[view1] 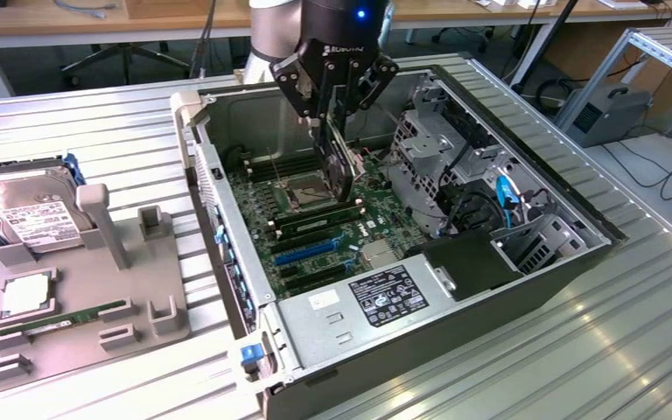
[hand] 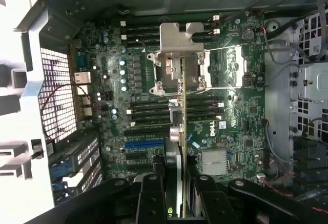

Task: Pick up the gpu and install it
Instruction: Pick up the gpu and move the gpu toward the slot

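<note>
Here, the gripper (view1: pixel 332 118), clamped on the gpu (view1: pixel 339 166) held edge-down over the board (view1: pixel 374 229), could strike the socket (view1: pixel 309 186) or miss the near slot (view1: pixel 307 251) if tilted.

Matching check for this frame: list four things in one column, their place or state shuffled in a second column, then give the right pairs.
Things:
1. gpu
2. hard drive
3. RAM stick
4. blue slot

Place or state:
A. green, lying flat in the grey holder
B. on the motherboard inside the case
C. held on edge in the gripper, above the motherboard
D. white label up, on the grey holder

Pairs: 1-C, 2-D, 3-A, 4-B
</note>
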{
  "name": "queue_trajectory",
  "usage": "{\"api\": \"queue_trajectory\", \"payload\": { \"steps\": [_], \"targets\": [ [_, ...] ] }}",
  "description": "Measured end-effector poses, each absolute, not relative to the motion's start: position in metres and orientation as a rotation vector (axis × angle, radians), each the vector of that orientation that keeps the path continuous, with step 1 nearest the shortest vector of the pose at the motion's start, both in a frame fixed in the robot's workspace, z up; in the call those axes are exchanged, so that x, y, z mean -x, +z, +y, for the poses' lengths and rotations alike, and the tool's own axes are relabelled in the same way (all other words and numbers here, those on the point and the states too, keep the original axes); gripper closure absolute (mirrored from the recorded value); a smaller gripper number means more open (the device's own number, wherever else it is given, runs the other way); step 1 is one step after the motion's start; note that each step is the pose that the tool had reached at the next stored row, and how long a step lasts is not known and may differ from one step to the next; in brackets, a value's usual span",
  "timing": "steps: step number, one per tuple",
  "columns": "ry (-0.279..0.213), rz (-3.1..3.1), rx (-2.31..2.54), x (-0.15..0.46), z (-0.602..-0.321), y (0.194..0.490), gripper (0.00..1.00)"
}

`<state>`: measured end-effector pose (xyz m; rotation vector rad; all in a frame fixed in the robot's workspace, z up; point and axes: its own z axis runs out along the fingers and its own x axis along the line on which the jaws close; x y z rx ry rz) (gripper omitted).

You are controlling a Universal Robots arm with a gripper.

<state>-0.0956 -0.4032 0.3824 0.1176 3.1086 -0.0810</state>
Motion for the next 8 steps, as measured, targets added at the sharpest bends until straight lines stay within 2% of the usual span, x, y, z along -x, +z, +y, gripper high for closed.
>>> {"api": "queue_trajectory", "payload": {
  "steps": [8],
  "targets": [
    [-0.081, 3.109, -0.117, 0.0860, -0.4032, 0.3798, 0.73]
  ]
}}
